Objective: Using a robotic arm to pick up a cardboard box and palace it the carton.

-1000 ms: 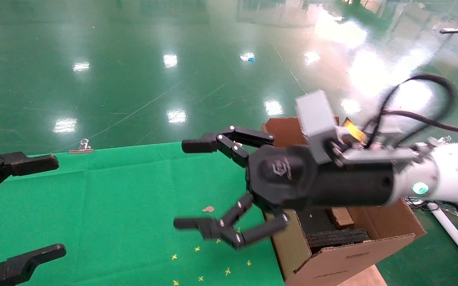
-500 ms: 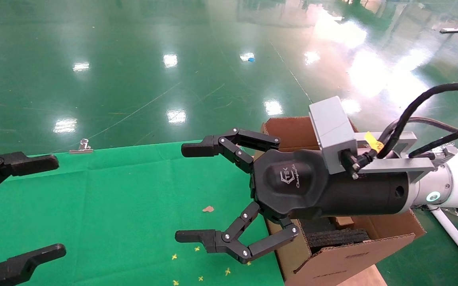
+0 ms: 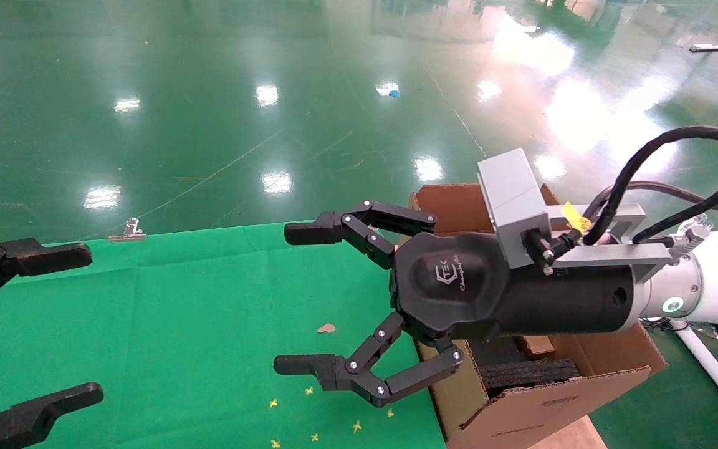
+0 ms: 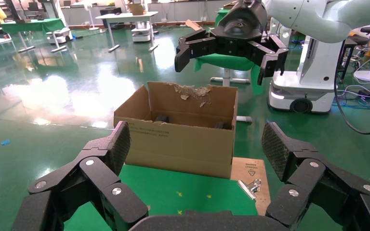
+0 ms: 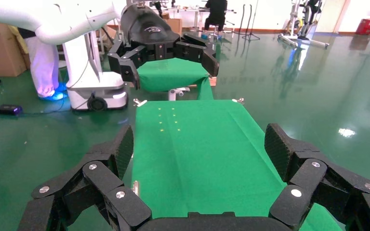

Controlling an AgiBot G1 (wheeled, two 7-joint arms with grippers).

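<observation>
Hiding carton (image 3: 540, 399) interior, right claw (image 3: 300, 299) spread, empty

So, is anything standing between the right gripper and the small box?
Only a wall of the carton. The box seems to lie inside it already, beside black foam, under the right arm's wrist; the open right gripper hangs outside, over the table.

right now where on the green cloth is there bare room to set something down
The green cloth is bare between the open left gripper and open right gripper, apart from small scraps near its front edge. The carton side is crowded by the robotic arm.
</observation>
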